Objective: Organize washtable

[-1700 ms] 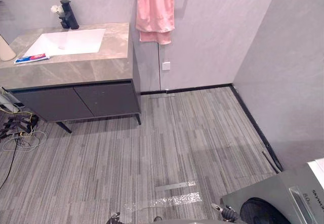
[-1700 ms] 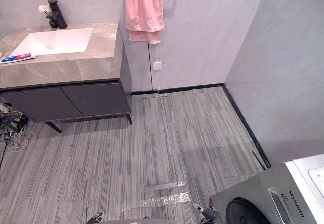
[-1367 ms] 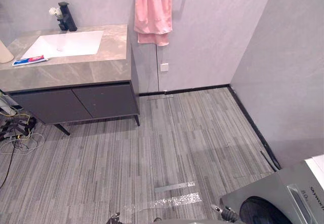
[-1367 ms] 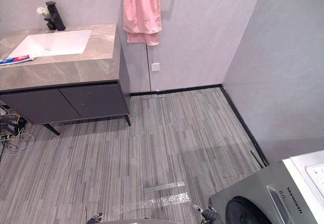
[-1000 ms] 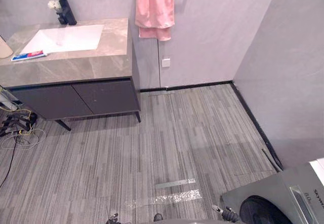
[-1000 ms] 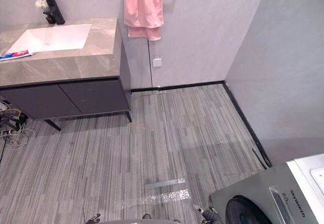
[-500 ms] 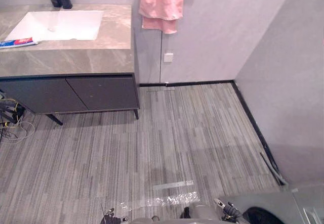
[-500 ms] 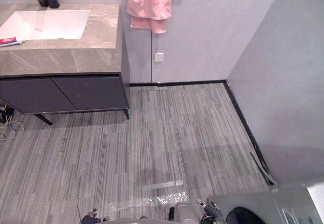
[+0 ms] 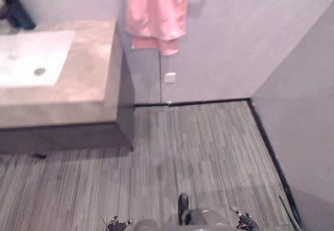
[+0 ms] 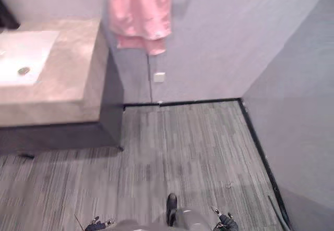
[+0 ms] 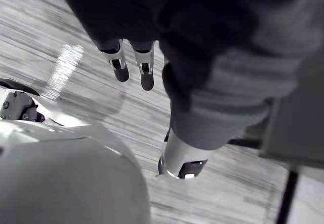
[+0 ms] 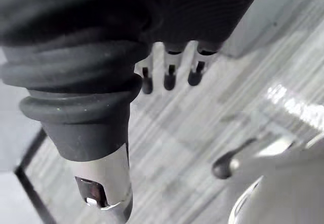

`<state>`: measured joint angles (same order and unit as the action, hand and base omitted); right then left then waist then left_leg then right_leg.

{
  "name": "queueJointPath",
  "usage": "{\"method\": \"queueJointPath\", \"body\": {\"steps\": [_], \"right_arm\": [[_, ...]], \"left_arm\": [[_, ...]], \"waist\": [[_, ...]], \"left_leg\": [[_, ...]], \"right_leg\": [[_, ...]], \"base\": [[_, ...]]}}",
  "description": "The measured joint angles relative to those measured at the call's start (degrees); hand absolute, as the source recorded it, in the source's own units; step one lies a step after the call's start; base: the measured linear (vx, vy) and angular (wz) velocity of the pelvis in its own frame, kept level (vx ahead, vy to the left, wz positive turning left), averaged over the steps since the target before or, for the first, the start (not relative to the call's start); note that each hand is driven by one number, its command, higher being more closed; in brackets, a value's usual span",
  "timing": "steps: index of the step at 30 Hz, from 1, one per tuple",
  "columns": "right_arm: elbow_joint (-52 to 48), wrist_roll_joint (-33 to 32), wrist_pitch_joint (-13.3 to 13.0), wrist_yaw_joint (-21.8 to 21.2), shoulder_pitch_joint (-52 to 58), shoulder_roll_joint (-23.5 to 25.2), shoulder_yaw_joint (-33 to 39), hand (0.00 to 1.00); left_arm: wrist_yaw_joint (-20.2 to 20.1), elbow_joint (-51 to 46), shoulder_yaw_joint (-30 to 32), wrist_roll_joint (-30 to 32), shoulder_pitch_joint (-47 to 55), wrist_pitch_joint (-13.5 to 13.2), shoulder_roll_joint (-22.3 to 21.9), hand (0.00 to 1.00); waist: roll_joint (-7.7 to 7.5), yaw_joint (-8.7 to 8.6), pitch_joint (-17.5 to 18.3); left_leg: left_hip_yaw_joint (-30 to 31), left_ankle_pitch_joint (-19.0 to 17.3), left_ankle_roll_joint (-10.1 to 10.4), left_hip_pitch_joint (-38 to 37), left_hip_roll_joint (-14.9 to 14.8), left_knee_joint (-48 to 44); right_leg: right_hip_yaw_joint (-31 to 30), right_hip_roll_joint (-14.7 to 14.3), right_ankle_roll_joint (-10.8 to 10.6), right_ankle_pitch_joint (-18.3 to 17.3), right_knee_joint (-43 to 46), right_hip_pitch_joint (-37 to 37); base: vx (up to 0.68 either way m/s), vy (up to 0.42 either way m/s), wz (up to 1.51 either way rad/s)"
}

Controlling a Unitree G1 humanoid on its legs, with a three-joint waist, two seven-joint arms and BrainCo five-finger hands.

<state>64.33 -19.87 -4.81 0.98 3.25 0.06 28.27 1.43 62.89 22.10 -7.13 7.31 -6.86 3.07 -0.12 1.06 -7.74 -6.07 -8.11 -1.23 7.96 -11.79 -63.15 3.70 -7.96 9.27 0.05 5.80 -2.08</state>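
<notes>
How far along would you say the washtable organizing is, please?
Done: nothing visible yet. In hand: nothing; the left robot hand and right robot hand hang open over the floor. Left: reaching the washtable, which stands across the floor, and all tidying there.

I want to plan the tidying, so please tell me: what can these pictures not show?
- Faucet: left eye view, blurred and cut off by the upper left edge.
- Counter: both eye views, its left part is past the edge; what lies there cannot be told.
- Towel: its top is cut off by the upper edge.
</notes>
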Motion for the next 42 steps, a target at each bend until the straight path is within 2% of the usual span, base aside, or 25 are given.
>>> {"method": "queueJointPath", "body": {"steps": [2,4,5,6,7,8,11,12,14,15,16,17,18,19,20,22,23,25,26,27,30,34,37,39,42], "right_arm": [[0.0,-0.8,-0.4,0.0,-1.3,0.1,0.0,0.0],[0.0,-1.0,-0.8,0.0,-3.1,-0.2,0.0,0.0],[-0.2,-1.0,-1.1,0.0,-3.4,-0.5,0.0,0.0],[-0.5,-1.0,-1.4,-0.1,-3.4,-1.4,0.0,0.0],[-0.3,-0.9,-1.4,0.0,-2.9,-2.2,0.0,0.0],[0.1,-0.9,-1.2,0.0,-2.4,-2.1,-0.1,0.0],[1.3,-0.2,-1.0,-0.1,-0.8,-1.1,-1.6,0.0],[2.2,0.3,-0.9,-0.1,-0.9,-1.1,-1.5,0.0],[2.3,0.5,-0.9,-0.2,-0.7,-1.1,-0.9,0.0],[2.4,1.1,-1.0,-0.3,-0.4,-0.9,0.6,0.0],[2.6,1.5,-1.0,-0.4,-0.3,-1.0,1.4,0.0],[2.7,1.5,-1.1,-0.6,-0.2,-1.0,1.8,0.0],[3.4,1.6,-1.0,-1.0,0.0,-0.3,2.8,0.0],[4.4,2.3,-0.6,-1.2,0.5,-0.1,2.7,0.0],[4.5,2.6,-0.2,-1.2,1.8,-0.1,2.6,0.0],[4.5,2.7,-0.1,-1.2,3.3,-0.1,2.4,0.0],[4.5,2.6,-0.1,-1.2,3.8,-0.1,2.5,0.0],[4.5,2.6,0.1,-1.1,4.8,-0.3,2.5,0.0],[4.6,2.6,0.2,-1.1,5.6,-0.7,2.5,0.0],[4.6,2.6,0.2,-1.1,5.7,-1.2,2.7,0.0],[4.5,2.7,0.1,-1.1,3.9,-2.7,2.4,0.0],[3.7,2.6,-0.4,-1.0,3.1,-3.3,0.5,0.0],[2.1,2.5,-1.2,-0.8,2.3,-3.4,-1.8,0.0],[2.2,2.4,-1.3,0.0,2.3,-3.5,-1.7,0.0],[1.6,2.2,-1.6,0.3,2.2,-3.4,-1.7,0.0]], "left_arm": [[0.0,-0.6,-0.8,-0.7,0.1,-0.4,0.1,0.0],[0.0,-0.5,-2.9,-1.3,0.3,-0.6,0.4,0.0],[0.1,-0.4,-4.2,-1.3,0.4,-0.6,0.4,0.0],[0.0,-0.1,-5.3,-1.3,0.6,-0.6,0.3,0.0],[0.0,0.3,-6.1,-1.3,0.7,-0.5,-0.4,0.0],[0.0,0.7,-6.3,-1.3,1.2,-0.6,-0.7,0.0],[-0.1,0.9,-6.2,-1.2,0.7,-0.8,1.1,0.0],[-0.2,1.5,-5.0,-1.2,1.0,-0.5,1.7,0.0],[-0.2,2.0,-4.0,-1.2,1.9,-0.4,1.8,0.0],[-0.2,2.0,-3.8,-1.2,3.0,-0.4,1.8,0.0],[-0.2,2.0,-3.9,-1.2,3.5,-0.3,1.7,0.0],[-0.2,2.0,-4.0,-1.2,3.3,-0.3,1.8,0.0],[-0.1,2.4,-4.3,-1.2,2.3,-0.2,2.0,0.0],[-0.1,2.6,-4.5,-1.2,1.7,0.1,2.8,0.0],[-0.1,2.6,-4.5,-1.2,1.5,0.0,2.7,0.0],[-0.1,2.6,-4.5,-1.2,0.9,0.0,2.7,0.0],[-0.1,2.6,-4.5,-1.3,0.3,0.0,2.6,0.0],[-0.1,2.5,-4.5,-1.3,-0.7,-0.1,2.5,0.0],[-0.1,2.6,-4.5,-1.3,-0.9,-0.2,1.9,0.0],[-0.2,2.6,-4.5,-1.3,-0.8,-0.3,1.2,0.0],[0.0,2.6,-4.4,-1.4,-1.2,-0.5,0.2,0.0],[0.2,1.9,-4.6,-3.6,-2.2,-1.3,-0.1,0.0],[2.2,-1.9,-6.9,-6.5,-4.9,-1.9,0.6,0.0],[3.3,-7.7,-8.3,-9.3,-5.1,-2.6,0.8,0.0],[5.0,-20.9,-7.9,-12.5,-4.6,-3.2,3.0,0.0]], "waist": [[-0.59,0.1,-0.2],[-1.08,0.49,-0.3],[-1.26,1.32,-0.2],[0.59,1.68,0.2],[2.39,1.73,0.6],[2.11,2.83,1.0],[-0.67,2.44,2.0],[-1.76,3.09,2.0],[-2.05,3.01,2.2],[-2.0,2.93,2.7],[-1.67,2.86,3.7],[-1.02,2.57,3.5],[-2.3,2.26,2.9],[-3.44,1.46,2.9],[-3.1,1.25,3.0],[-2.21,-0.09,3.3],[-1.9,-0.63,3.3],[-1.9,-0.79,3.4],[-1.82,-1.1,4.0],[-0.58,-0.58,4.4],[0.88,-0.55,4.1],[0.62,-0.31,4.2],[0.01,-0.46,4.1],[-0.49,-0.52,4.3],[-1.06,-0.18,4.7]], "left_leg": [[-1.0,-5.1,1.3,5.7,1.0,2.9],[-1.2,-6.8,2.1,10.1,4.2,14.1],[-0.2,-6.4,2.8,11.4,6.1,23.1],[2.5,-4.2,5.4,12.1,7.4,36.4],[4.6,1.8,6.2,12.3,7.5,43.7],[4.4,7.6,5.4,10.5,8.0,45.5],[2.0,4.7,0.0,9.9,10.5,42.5],[-1.1,4.0,-1.2,7.4,10.2,41.0],[-3.1,3.2,-2.1,4.2,10.0,40.9],[-4.7,2.2,-2.5,0.4,10.0,43.1],[-4.5,0.3,-2.1,-3.2,10.0,46.7],[-3.6,-1.3,-2.0,-5.1,10.0,48.8],[-3.7,-1.6,-1.7,-7.3,11.4,50.9],[-3.4,-2.0,-2.3,-9.7,12.2,52.3],[-2.9,-2.3,-2.3,-12.2,12.0,54.1],[-1.4,-2.6,-1.7,-13.7,10.7,55.9],[-0.3,-2.5,-1.1,-13.9,10.1,56.5],[1.8,-2.7,1.1,-14.8,9.3,57.2],[3.6,-3.5,2.5,-15.3,8.8,56.8],[4.5,-3.2,3.2,-15.5,7.5,57.0],[5.9,-2.1,4.8,-16.4,5.9,57.5],[8.3,-1.8,5.3,-16.9,5.7,55.9],[10.6,-1.8,5.3,-12.6,6.4,54.3],[9.9,-1.1,6.3,-11.1,6.4,55.1],[9.5,1.0,5.9,-10.8,6.7,58.4]], "right_leg": [[-2.8,1.1,0.1,-0.4,-1.5,5.5],[-5.7,3.3,-1.4,-3.4,-2.0,8.9],[-7.1,4.4,-2.5,-6.1,-2.2,10.1],[-8.1,4.9,-4.2,-9.3,-2.9,11.7],[-8.8,4.4,-4.2,-10.5,-3.7,13.2],[-10.4,5.3,-4.8,-11.7,-4.0,14.7],[-13.4,8.4,-5.2,-11.8,-1.5,15.0],[-16.2,9.1,-6.1,-11.3,2.7,14.9],[-17.5,9.0,-7.6,-10.4,7.9,14.7],[-18.1,8.8,-11.6,-9.7,15.1,12.9],[-16.8,7.8,-20.2,-8.7,24.8,8.5],[-15.7,7.7,-22.0,-8.0,30.3,6.2],[-14.2,8.8,-21.0,-8.0,38.5,2.8],[-10.5,10.6,-17.1,-11.2,44.3,-0.3],[-5.6,12.1,-14.3,-14.0,44.8,-2.5],[-1.7,12.3,-12.7,-17.4,38.7,-6.0],[-1.6,12.1,-12.6,-17.6,33.3,-7.5],[-4.2,12.1,-13.1,-14.3,16.8,-8.1],[-3.5,11.5,-12.6,-7.1,12.5,-6.2],[-3.7,10.1,-11.7,-6.7,11.6,-5.4],[-2.0,8.9,-10.8,-7.3,10.4,-3.5],[-0.1,9.0,-9.8,-8.1,8.7,0.0],[3.3,10.3,-10.0,-8.3,6.5,-0.2],[6.0,11.0,-10.1,-8.3,5.7,-0.2],[7.9,11.2,-10.2,-8.2,4.8,-0.4]], "base": [[0.55,-0.034,-0.65],[0.5,0.077,-0.77],[0.37,0.119,-0.8],[0.47,0.199,-0.73],[0.5,0.239,-0.69],[0.54,0.268,-0.39],[0.6,0.263,-0.24],[0.61,0.265,-0.52],[0.36,0.125,-0.6],[0.35,0.093,-0.75],[0.38,0.083,-0.62],[0.22,0.031,-0.32],[0.23,-0.012,0.04],[0.19,-0.06,0.13],[0.19,-0.09,0.19],[0.18,-0.092,0.4],[0.29,-0.177,0.71],[0.3,-0.184,0.65],[0.36,-0.208,0.42],[0.42,-0.252,0.26],[0.24,-0.163,0.13],[0.16,-0.072,0.39],[0.02,-0.015,0.73],[-0.01,0.006,0.76],[-0.03,-0.018,0.45]]}}
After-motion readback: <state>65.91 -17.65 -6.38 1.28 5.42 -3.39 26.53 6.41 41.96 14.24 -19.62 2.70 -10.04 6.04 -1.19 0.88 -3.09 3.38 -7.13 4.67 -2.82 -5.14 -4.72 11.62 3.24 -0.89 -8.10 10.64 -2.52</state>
